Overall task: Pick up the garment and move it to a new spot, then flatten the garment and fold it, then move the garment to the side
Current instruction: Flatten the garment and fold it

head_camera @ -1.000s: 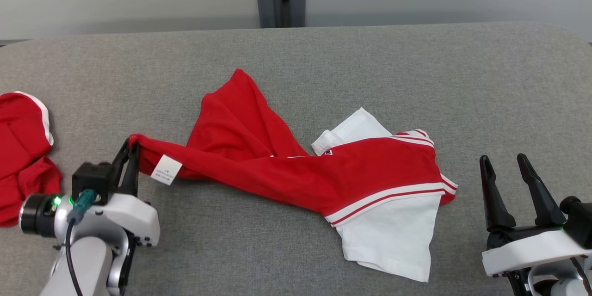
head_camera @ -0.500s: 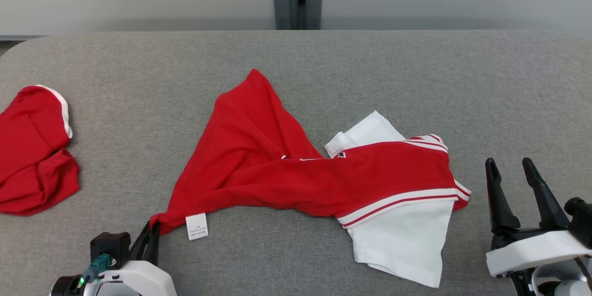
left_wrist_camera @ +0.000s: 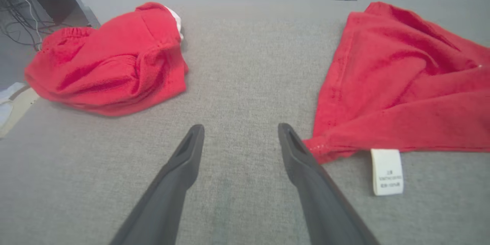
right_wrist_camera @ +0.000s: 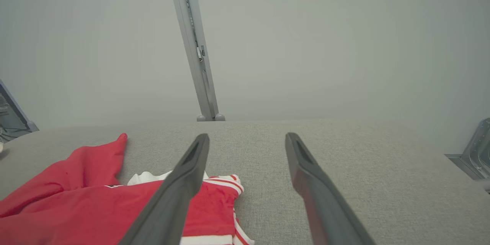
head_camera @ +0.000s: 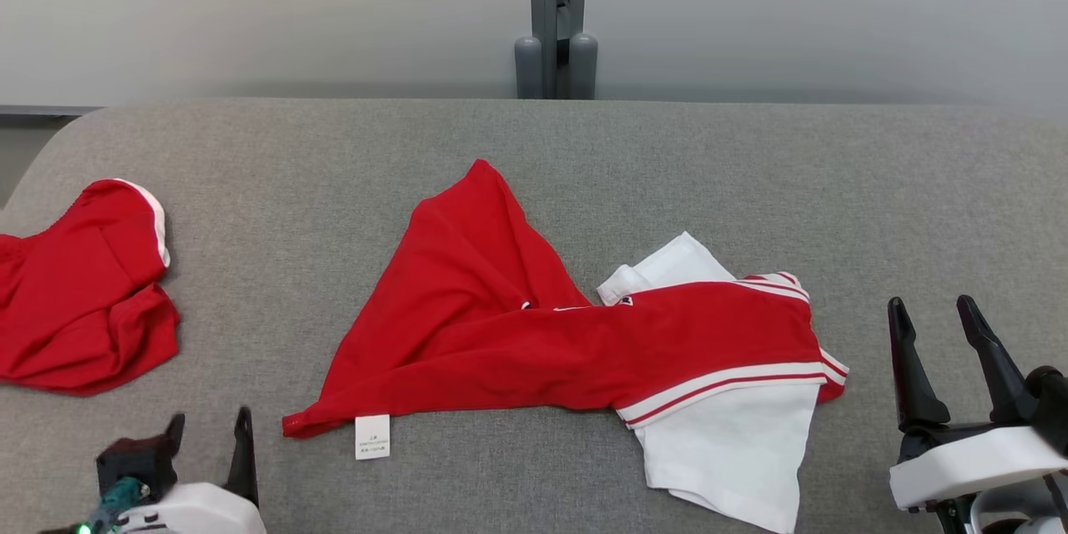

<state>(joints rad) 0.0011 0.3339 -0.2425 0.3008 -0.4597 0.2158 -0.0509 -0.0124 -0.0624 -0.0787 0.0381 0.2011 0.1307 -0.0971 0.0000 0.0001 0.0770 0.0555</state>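
The garment (head_camera: 542, 342), a red and white shirt with striped bands, lies crumpled and stretched across the middle of the grey table (head_camera: 534, 150). Its red corner with a white care label (head_camera: 372, 436) points toward the front left. My left gripper (head_camera: 209, 434) stands open just left of that corner, nothing between its fingers; in the left wrist view the gripper (left_wrist_camera: 239, 132) has its right finger almost touching the garment's corner (left_wrist_camera: 402, 95). My right gripper (head_camera: 930, 313) is open at the lower right, apart from the garment (right_wrist_camera: 95, 206).
A second red piece of clothing (head_camera: 79, 292) lies bunched at the table's left edge, also seen as a heap (left_wrist_camera: 111, 61) in the left wrist view. A grey post (head_camera: 556, 17) stands behind the table's far edge. Bare grey table stretches along the back and right.
My left gripper dragged the garment's corner toward the front, then opened and let it go. The head camera has shifted, so the whole picture has slid. The right gripper stays open.
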